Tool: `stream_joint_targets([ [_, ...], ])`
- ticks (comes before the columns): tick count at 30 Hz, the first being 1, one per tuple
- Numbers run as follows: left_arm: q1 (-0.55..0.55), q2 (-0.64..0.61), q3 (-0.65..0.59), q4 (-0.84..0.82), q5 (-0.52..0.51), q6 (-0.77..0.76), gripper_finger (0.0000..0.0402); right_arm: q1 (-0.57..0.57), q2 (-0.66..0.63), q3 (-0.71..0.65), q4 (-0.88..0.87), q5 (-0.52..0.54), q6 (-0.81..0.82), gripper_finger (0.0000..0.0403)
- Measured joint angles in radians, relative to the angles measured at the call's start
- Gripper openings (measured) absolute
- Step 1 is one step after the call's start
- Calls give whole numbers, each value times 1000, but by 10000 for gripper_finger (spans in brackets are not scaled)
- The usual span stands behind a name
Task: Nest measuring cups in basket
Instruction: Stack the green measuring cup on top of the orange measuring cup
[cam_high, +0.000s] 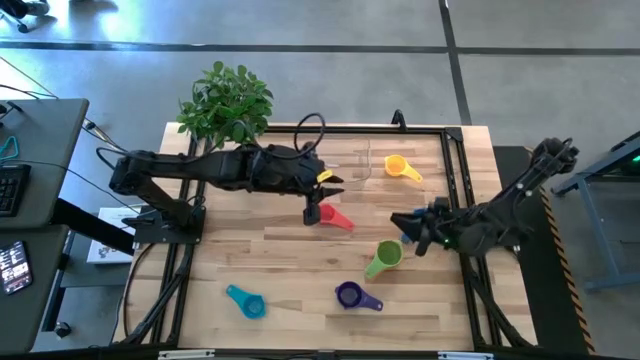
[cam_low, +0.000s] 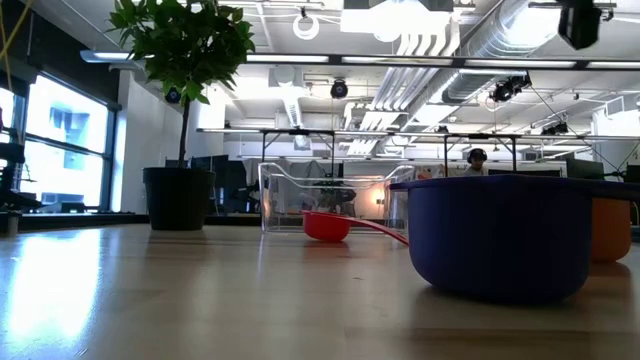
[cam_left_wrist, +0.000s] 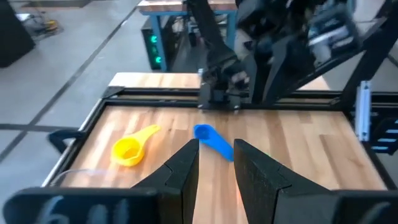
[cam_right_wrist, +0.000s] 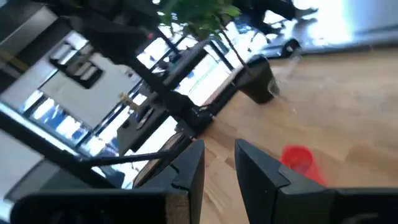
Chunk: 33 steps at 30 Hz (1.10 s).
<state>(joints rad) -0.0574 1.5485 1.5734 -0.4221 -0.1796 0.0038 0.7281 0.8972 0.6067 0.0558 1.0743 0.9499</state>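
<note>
- The room is an open workshop: in the low view, ducts and lights hang across the top of the frame, windows sit at the left edge, and a person (cam_low: 477, 157) wearing headphones sits far back, right of centre.
- The high view shows grey floor (cam_high: 320, 30) along the top of the frame and a dark desk (cam_high: 40, 180) at the left edge.
- The table (cam_high: 270, 260) is pale wood planks in a black frame and fills the middle of the high view.
- The left arm reaches in from the left. The left gripper (cam_high: 335, 187) hangs at frame centre, just above the red cup. Its fingers (cam_left_wrist: 180, 171) stand a narrow gap apart with nothing between them.
- The right arm comes in from the right edge. The right gripper (cam_high: 410, 228) sits right of centre. Its fingers (cam_right_wrist: 186, 168) are also narrowly apart and empty.
- The plant (cam_high: 225, 102) stands at the table's upper left corner.
- The basket (cam_low: 322, 196), clear and low-walled, stands at the centre of the low view with no cup visible inside it.
- The purple cup (cam_high: 350, 295) lies at lower centre in the high view.
- The green cup (cam_high: 383, 258) lies just up and right of the purple cup.
- The red cup (cam_high: 335, 216) lies at frame centre.
- The yellow cup (cam_high: 400, 167) lies upper right of centre.
- The teal cup (cam_high: 245, 300) lies at lower left, well apart from the rest.
- The blue cup (cam_left_wrist: 211, 138) lies on the wood near the right gripper. I cannot tell if they touch.
</note>
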Motion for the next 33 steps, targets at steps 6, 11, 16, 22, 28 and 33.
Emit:
stream_joint_targets([
  [6, 0, -42, 0, -79, -118, -12, 90, -72, -138, 5, 7, -127, -269, 79],
  [11, 0, -67, 0, -151, -165, -67, 90, -111, -189, 98, -103, -203, -436, 79],
  [16, 0, -78, 0, -210, -213, -108, 90, -144, -179, 295, -431, -262, -434, 79],
  [22, 0, -78, 0, -287, -259, -170, 90, -205, -96, 539, -950, -396, -137, 79],
  [28, 0, -76, 0, -311, -259, -212, 90, -254, 33, 596, -1257, -652, 153, 79],
  [33, 0, -76, 0, -320, -259, -213, 90, -256, 140, 554, -1306, -825, 256, 79],
])
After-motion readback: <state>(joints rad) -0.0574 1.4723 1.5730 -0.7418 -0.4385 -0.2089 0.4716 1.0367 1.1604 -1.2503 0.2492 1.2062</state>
